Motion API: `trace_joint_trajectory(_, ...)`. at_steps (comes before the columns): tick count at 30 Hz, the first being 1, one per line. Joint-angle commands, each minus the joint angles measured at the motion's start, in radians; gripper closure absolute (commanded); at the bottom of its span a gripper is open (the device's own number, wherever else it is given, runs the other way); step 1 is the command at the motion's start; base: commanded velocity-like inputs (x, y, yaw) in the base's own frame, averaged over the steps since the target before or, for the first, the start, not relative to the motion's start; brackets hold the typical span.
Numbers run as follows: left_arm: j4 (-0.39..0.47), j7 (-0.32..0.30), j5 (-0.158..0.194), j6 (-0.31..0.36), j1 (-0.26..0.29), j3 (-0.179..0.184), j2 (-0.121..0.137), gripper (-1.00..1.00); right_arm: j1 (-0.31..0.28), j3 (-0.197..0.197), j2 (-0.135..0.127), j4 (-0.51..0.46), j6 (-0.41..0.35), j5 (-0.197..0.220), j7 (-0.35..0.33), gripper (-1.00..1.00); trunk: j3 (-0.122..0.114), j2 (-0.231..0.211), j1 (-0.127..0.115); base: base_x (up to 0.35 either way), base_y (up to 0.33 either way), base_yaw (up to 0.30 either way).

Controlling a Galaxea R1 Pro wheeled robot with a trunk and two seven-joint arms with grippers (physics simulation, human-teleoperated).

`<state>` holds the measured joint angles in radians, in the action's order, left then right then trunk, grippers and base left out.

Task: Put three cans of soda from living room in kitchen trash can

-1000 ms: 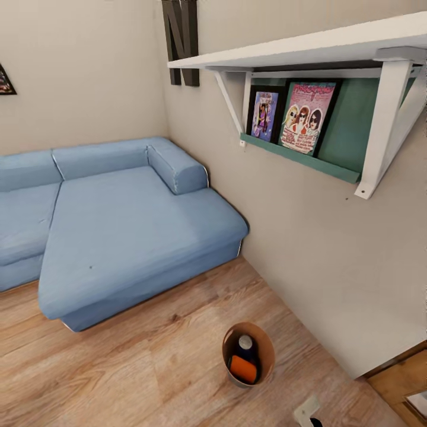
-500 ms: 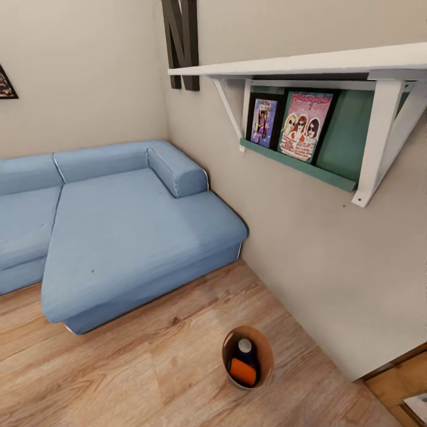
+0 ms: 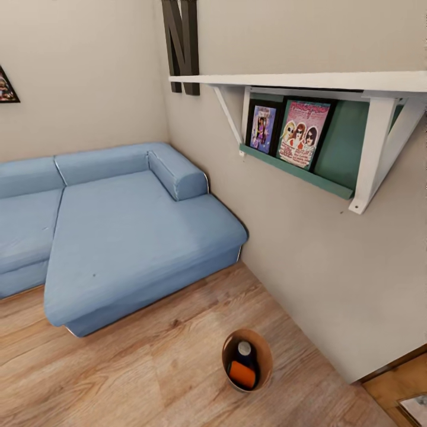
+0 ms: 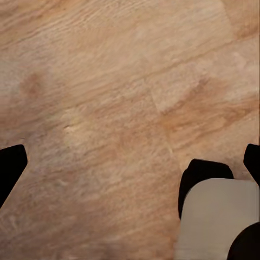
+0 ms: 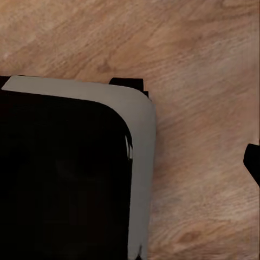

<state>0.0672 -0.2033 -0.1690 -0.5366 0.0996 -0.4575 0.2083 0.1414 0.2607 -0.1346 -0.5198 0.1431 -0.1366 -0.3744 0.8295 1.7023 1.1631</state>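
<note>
Down on the grained wood plank floor (image 3: 148, 373) stood the round tapered tash can (image 3: 247, 360), copper-glossy inside, holding an orange can (image 3: 242, 373) and a dark blue can (image 3: 245, 351), near the soft blue sofa (image 3: 118, 231). The left claw was spread open; the right claw's spread could not be told.

blue sofa (image 3: 118, 231), copper-lined tash can (image 3: 264, 356), orange can (image 3: 242, 374)

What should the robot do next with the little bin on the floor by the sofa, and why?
Probably roll closer to the trash can and lower a tool toward its rim. The bin stands upright on the wood floor near the blue sofa, so it is likely not in the kitchen yet. An orange soda can and a dark blue soda can lie inside; a third cannot be made out.
</note>
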Motion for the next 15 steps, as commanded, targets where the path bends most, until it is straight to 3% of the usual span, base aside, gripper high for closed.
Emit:
trace_joint_trajectory(1,-0.010,0.020,0.000,0.010,0.000,0.021,-0.001,-1.00,-0.004,0.000,-0.001,0.023,0.003,0.000,0.001,-1.00,-0.003,-0.007,-0.004,0.000,0.000,0.000)
trace_joint_trajectory(2,-0.025,0.049,0.000,0.025,0.000,0.060,-0.002,-1.00,-0.017,0.001,-0.004,0.064,0.008,0.000,0.002,-1.00,-0.006,-0.014,-0.008,0.000,0.000,0.000)
trace_joint_trajectory(6,-0.044,0.087,0.000,0.063,0.000,0.114,-0.005,-1.00,-0.046,0.002,-0.008,0.151,0.029,0.000,0.005,-1.00,-0.019,-0.042,-0.023,0.000,0.000,0.000)
trace_joint_trajectory(9,-0.051,0.103,0.000,0.119,0.000,0.135,-0.006,-1.00,-0.059,0.003,-0.009,0.197,0.057,0.001,0.011,-1.00,-0.028,-0.063,-0.035,0.000,0.000,0.000)
trace_joint_trajectory(15,-0.054,0.108,0.000,0.153,0.000,0.142,-0.006,-1.00,-0.062,0.003,-0.009,0.212,0.064,0.001,0.043,-1.00,-0.047,-0.105,-0.058,0.000,0.000,0.000)
